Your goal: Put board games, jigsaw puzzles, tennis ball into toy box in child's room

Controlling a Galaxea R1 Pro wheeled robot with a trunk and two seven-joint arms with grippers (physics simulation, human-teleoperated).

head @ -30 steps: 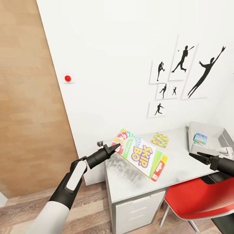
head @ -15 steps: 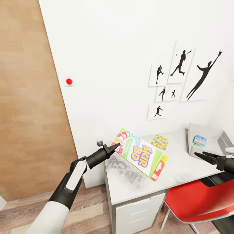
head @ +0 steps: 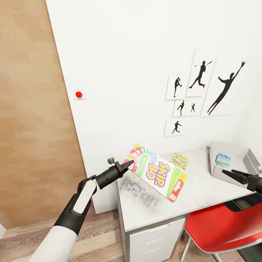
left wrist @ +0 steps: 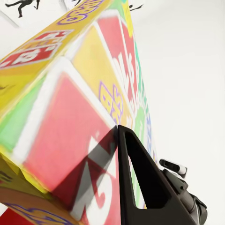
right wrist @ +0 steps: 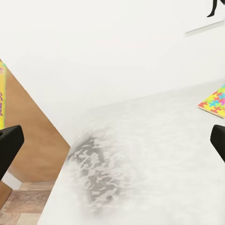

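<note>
Compared with a second ago, the whole head view has shifted: the wall prints and the red button sit a little differently and the toy box (head: 233, 160) is now slightly lower in the frame. So the camera, not the things, has moved. The left gripper (head: 128, 165) sits at the same place in the lower middle of the frame, its jaws closed on a corner of the Skip-Bo game box (head: 156, 171), which hangs tilted above the light grey table (head: 203, 185). The right gripper (head: 233, 174), at the right edge, has its jaws parted and holds nothing. One jigsaw puzzle (head: 179, 160) lies flat on the table behind the box, and a small blue game (head: 223, 159) lies already inside the toy box. I judge the robot is repositioning to carry the Skip-Bo box to the toy box.
</note>
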